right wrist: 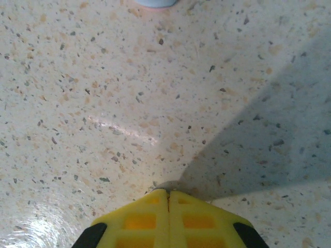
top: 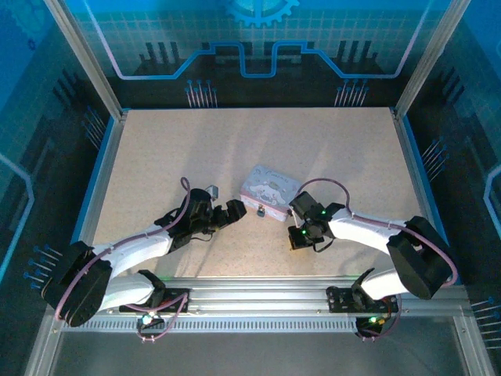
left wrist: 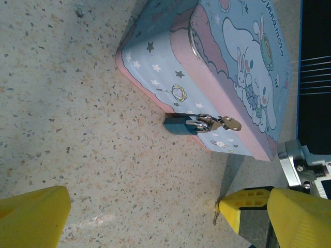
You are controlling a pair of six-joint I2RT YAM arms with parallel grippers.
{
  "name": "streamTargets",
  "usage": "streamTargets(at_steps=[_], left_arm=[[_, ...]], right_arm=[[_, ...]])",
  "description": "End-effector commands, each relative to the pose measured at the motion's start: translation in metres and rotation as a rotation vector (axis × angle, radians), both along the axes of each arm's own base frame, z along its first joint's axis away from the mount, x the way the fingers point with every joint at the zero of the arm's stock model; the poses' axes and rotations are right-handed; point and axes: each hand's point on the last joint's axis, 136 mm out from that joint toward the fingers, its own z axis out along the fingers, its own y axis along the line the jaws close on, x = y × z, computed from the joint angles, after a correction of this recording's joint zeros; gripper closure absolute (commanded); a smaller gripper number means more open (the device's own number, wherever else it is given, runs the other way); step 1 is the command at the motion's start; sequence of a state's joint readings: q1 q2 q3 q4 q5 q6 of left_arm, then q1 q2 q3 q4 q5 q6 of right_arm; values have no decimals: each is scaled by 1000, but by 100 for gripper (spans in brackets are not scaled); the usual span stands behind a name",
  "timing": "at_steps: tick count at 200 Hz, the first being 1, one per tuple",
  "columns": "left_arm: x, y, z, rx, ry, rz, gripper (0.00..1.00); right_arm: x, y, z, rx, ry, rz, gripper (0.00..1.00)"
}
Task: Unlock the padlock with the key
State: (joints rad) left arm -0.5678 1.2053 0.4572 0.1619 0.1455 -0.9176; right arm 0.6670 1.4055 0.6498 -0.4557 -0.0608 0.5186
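The padlock [left wrist: 180, 125], dark bluish with a thin silvery shackle, is hung on the front clasp of the tin [left wrist: 150, 67], and the tiny pale key [left wrist: 215, 213] is pinched in the right gripper [right wrist: 168, 200].

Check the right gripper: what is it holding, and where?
The key, pinched in the right gripper's shut tips; only a sliver pokes out, so which end cannot be told.

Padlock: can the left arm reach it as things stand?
Probably yes. The left end effector stands open and faces the padlock, which sits at the clasp on the tin. Only bare table lies between them, so nothing seems to block a straight approach.
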Motion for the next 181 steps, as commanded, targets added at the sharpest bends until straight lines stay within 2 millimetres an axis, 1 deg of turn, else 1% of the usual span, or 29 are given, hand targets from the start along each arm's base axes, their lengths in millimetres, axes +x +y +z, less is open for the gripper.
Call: streamTargets(at_steps=[1, 17, 31, 53, 84, 114, 130, 151, 181], left_arm=[[4, -6, 11, -13, -25, -11, 1], [4, -7, 15, -22, -34, -14, 1], [5, -8, 19, -32, -46, -18, 1], [4, -9, 25, -49, -55, -24, 1], [4, -15, 36, -115, -65, -26, 1], [2, -30, 54, -225, -86, -28, 1], [2, -40, 67, -280, -105, -23, 1], [1, -52, 84, -340, -133, -20, 2], [-3, -71, 102, -359, -163, -35, 5]], right_arm=[[-8, -4, -1, 6, 10, -5, 97], [-6, -1, 4, 37, 1, -19, 100], [-4, 4, 10, 87, -12, -40, 100], [3, 16, 25, 203, -46, -90, 100], [17, 32, 59, 390, -130, -177, 100], [34, 42, 100, 594, -219, -313, 100], [42, 42, 118, 678, -248, -389, 100], [49, 41, 135, 761, -266, -482, 100], [54, 36, 148, 849, -270, -626, 100]])
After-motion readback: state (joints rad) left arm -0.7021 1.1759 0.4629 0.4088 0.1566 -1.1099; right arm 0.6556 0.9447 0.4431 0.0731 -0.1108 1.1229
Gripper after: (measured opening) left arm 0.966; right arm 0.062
